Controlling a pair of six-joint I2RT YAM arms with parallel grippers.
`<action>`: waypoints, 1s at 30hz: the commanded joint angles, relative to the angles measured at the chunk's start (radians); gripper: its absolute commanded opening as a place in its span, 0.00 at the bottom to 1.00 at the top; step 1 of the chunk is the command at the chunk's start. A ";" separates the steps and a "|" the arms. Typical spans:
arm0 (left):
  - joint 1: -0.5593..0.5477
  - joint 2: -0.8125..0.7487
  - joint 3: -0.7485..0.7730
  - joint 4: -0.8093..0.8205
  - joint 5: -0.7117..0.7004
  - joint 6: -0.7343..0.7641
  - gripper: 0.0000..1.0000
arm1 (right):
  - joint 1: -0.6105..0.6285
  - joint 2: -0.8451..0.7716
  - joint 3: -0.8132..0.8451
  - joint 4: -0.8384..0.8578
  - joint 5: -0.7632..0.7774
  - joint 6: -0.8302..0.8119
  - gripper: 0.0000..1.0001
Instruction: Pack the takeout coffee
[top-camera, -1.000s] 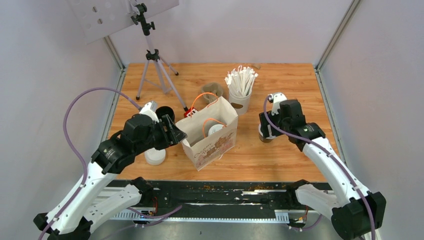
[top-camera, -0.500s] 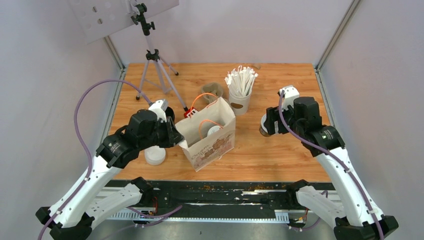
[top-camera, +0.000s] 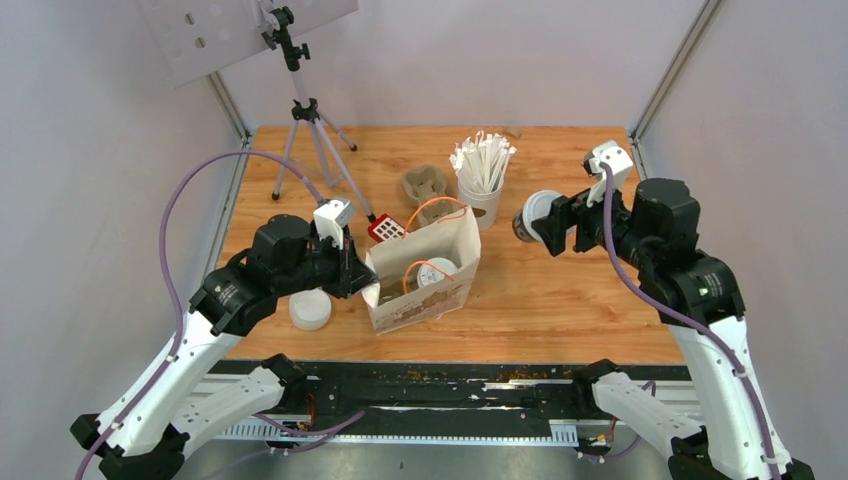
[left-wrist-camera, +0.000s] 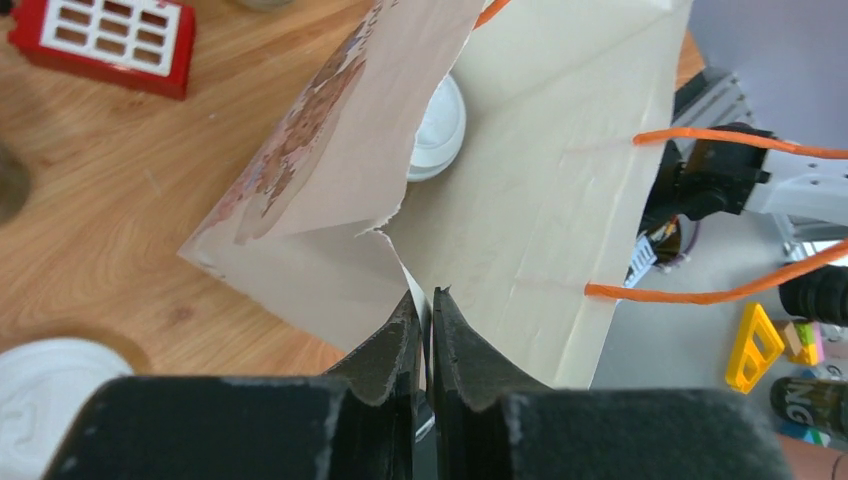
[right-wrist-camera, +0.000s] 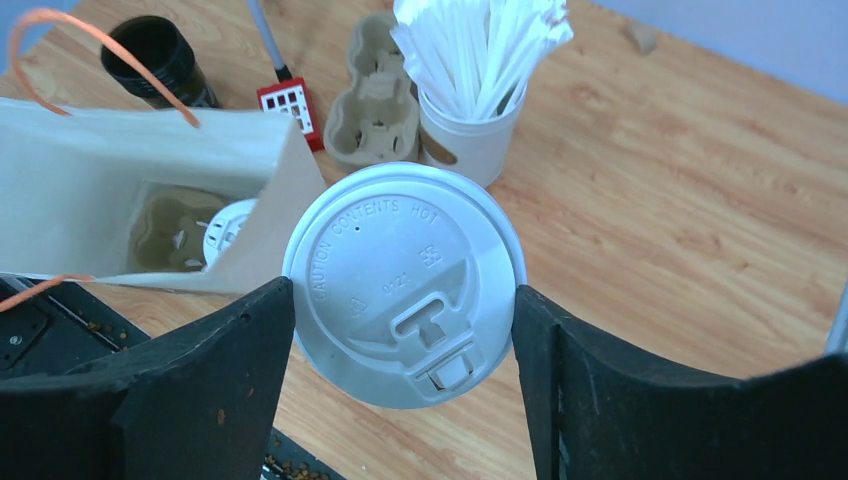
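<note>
The takeout coffee sits in two places. The first cup is clamped by its sides between the two fingers of the right gripper. From above, this dark cup is tipped over, its white lid facing up and to the right. It is just right of the white cup of paper-wrapped sticks and apart from the paper bag.

The left gripper is pinched tight on the bag's near left rim, with only a thin edge of paper between its fingertips. The paper next to the pinch is torn. The bag's mouth is open upward, with orange handles curling off its top.

The second cup is inside the bag, and only its white lid shows. In the right wrist view it seems to rest in a beige pulp tray on the bag's floor.

On the wooden table, a small red block lies just behind the bag. Another pulp tray lies behind that, beside the stick cup. A loose white lid rests near the left gripper, and a tripod stands at the far left.
</note>
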 joint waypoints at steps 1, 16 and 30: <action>0.000 0.023 0.020 0.142 0.144 0.031 0.14 | 0.001 0.002 0.121 -0.058 -0.043 -0.081 0.75; 0.000 0.154 0.035 0.305 0.388 0.129 0.13 | 0.001 -0.078 0.193 0.029 -0.391 0.017 0.74; 0.000 0.124 0.051 0.303 0.153 0.094 0.56 | 0.003 -0.089 0.052 0.176 -0.507 0.095 0.74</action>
